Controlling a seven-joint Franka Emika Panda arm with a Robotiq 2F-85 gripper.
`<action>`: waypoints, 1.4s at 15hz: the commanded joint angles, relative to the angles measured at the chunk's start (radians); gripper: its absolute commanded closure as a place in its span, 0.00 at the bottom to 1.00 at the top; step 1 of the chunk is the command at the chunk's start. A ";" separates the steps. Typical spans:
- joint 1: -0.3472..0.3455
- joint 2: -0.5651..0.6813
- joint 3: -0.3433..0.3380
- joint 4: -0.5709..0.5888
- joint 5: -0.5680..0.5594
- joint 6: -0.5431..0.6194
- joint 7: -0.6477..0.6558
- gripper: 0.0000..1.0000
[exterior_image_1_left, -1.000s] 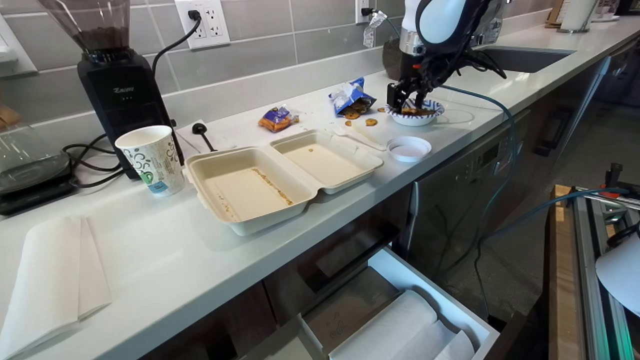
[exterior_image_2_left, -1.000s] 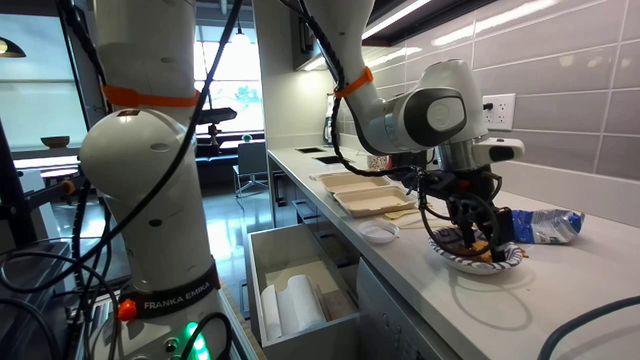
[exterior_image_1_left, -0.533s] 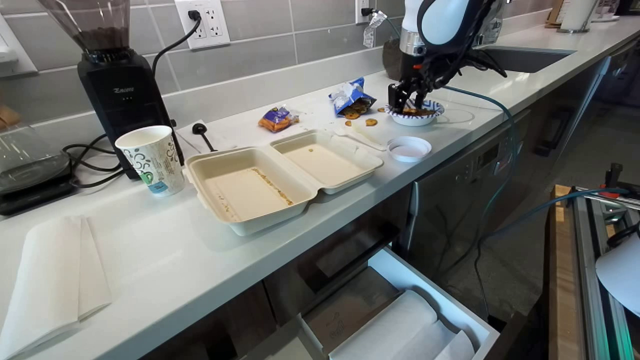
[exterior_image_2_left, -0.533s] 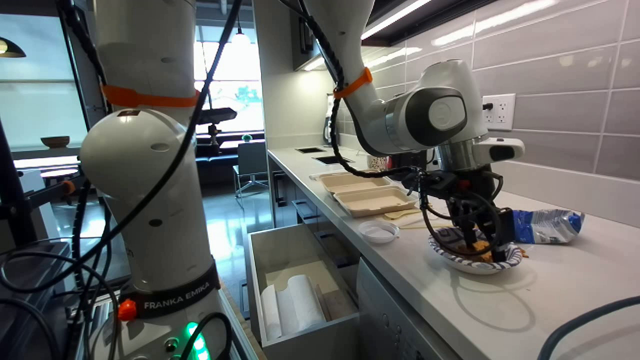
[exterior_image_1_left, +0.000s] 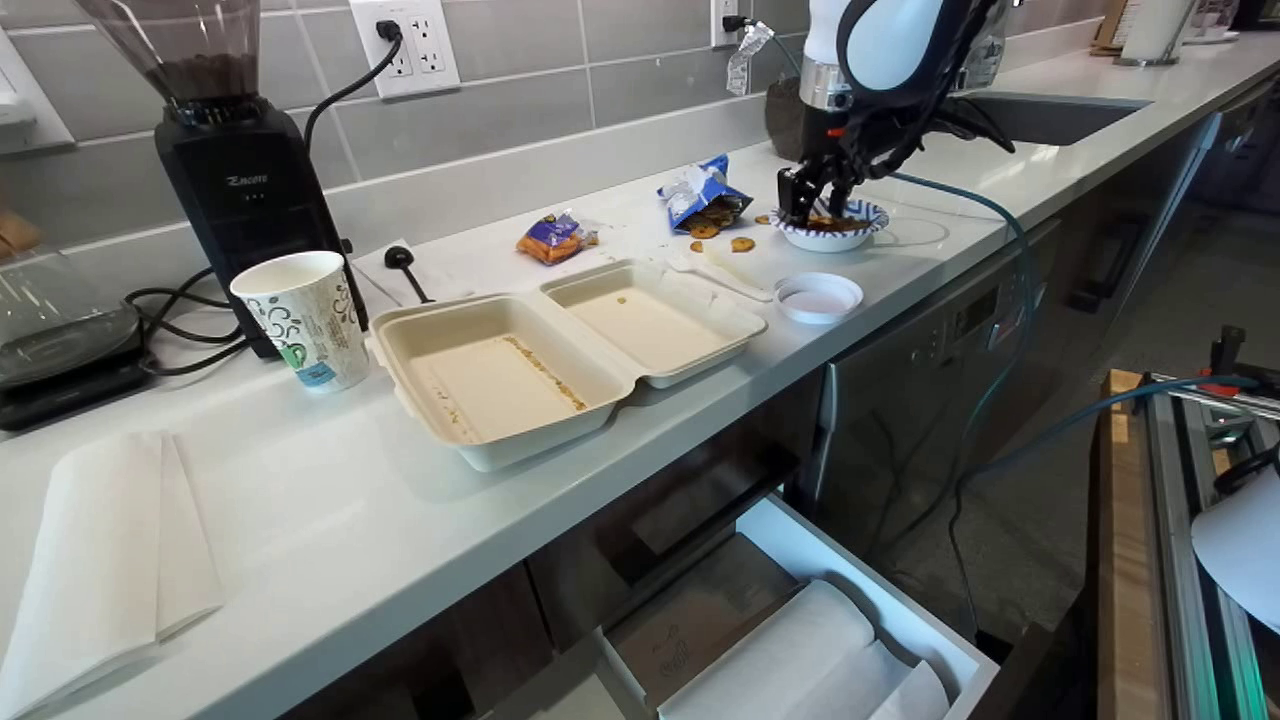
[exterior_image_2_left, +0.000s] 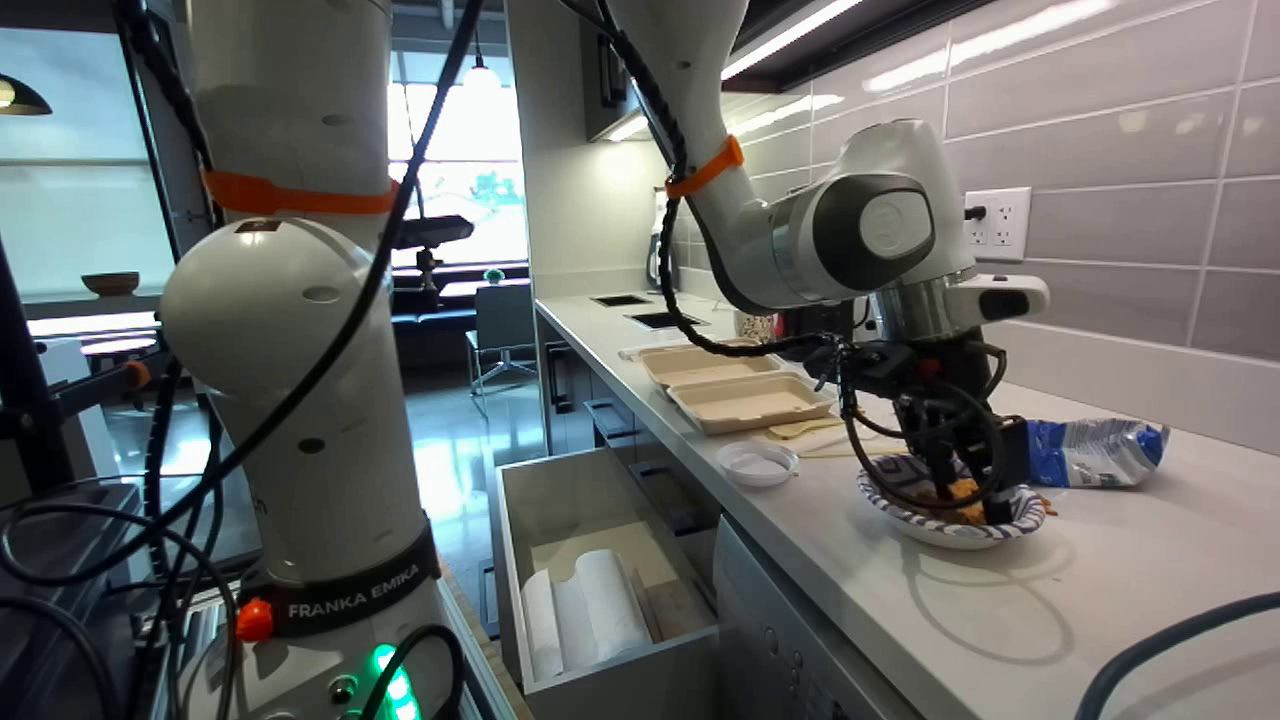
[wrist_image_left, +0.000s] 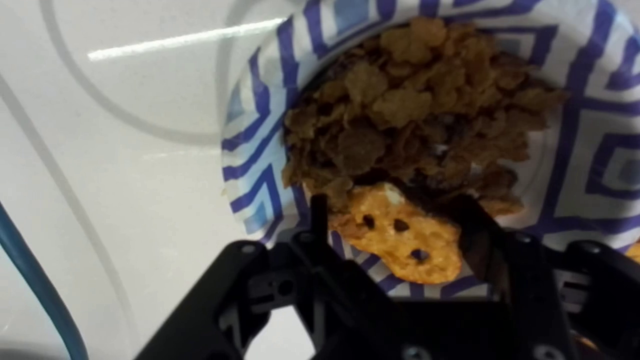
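In the wrist view, the gripper reaches down into a patterned paper bowl, its jaws partway apart with an orange cracker between them. The fingertips are dark and blurred there, so I cannot tell whether they pinch the cracker or only stand around it. The cracker lies inside the bowl, at the edge of a heap of brown cereal flakes.

In an exterior view, the bowl sits toward the far right of the white counter. Just left of it lies an open blue bag, with loose crackers on the counter in front. Farther left is a smaller snack bag. Nearer is an open takeout box with crumbs inside, and a small white dish rests between box and bowl. At the left, a paper cup stands upright in front of a black coffee grinder. Below the counter, an open drawer holds white paper towels.
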 joint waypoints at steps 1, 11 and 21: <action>0.015 -0.007 -0.018 -0.011 -0.034 0.010 0.036 0.40; 0.017 -0.016 -0.029 -0.013 -0.084 0.011 0.071 0.34; 0.020 -0.029 -0.031 -0.016 -0.121 0.001 0.133 0.22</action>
